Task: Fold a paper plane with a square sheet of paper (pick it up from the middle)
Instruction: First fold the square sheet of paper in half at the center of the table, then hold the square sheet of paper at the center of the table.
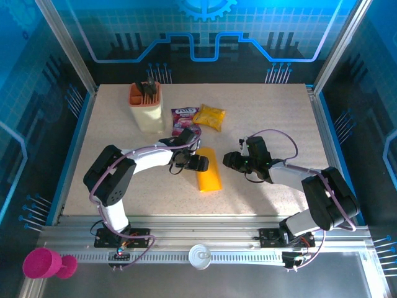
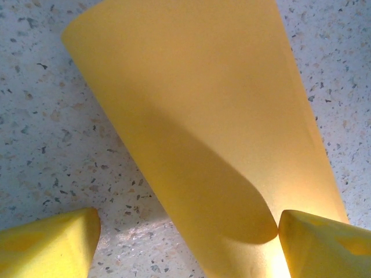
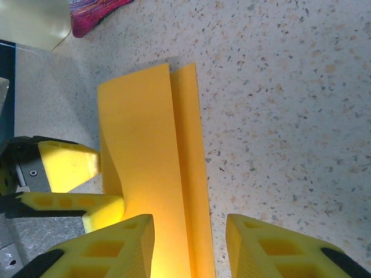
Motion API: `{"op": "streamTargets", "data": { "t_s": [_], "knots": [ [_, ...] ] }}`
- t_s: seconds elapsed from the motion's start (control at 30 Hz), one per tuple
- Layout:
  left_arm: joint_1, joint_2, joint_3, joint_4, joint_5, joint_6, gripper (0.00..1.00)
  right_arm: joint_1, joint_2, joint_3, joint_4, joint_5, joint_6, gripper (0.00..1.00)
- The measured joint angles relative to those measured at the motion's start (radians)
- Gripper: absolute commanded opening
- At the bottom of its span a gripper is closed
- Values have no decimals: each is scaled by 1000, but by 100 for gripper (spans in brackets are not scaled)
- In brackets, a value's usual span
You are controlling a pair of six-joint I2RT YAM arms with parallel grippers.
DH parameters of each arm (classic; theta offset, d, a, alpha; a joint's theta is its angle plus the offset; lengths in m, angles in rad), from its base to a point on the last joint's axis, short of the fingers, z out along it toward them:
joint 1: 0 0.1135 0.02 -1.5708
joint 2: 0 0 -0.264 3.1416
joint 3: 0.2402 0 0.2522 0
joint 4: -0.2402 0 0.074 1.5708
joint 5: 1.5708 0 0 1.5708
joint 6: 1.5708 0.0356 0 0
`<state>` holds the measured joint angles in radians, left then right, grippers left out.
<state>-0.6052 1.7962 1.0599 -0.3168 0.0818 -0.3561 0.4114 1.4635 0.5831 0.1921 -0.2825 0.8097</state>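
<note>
Square sheet of paper (image 1: 208,169) lies folded double at mid tabletop (image 1: 279,118), upper flap bowed. Left end effector (image 2: 188,220) is wide open and touches the flap edge; right end effector (image 3: 188,223) is partly open beside the long right edge, gripping nothing. Judged step: setting the first crease. Next move calls for pressing the flap flat along the fold.

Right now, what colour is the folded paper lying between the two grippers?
The paper is plain orange-yellow, unprinted; clearest in the right wrist view.

top: overhead, far | wrists: close, downward | shared: paper (image 3: 151,174)
</note>
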Motion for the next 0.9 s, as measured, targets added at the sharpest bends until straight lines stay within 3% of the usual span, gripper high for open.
{"op": "streamTargets", "data": {
  "t_s": [0.9],
  "knots": [
    [-13,24,32,8,2,-3,81,0,80,-8,56,-100,-11,16]
  ]
}}
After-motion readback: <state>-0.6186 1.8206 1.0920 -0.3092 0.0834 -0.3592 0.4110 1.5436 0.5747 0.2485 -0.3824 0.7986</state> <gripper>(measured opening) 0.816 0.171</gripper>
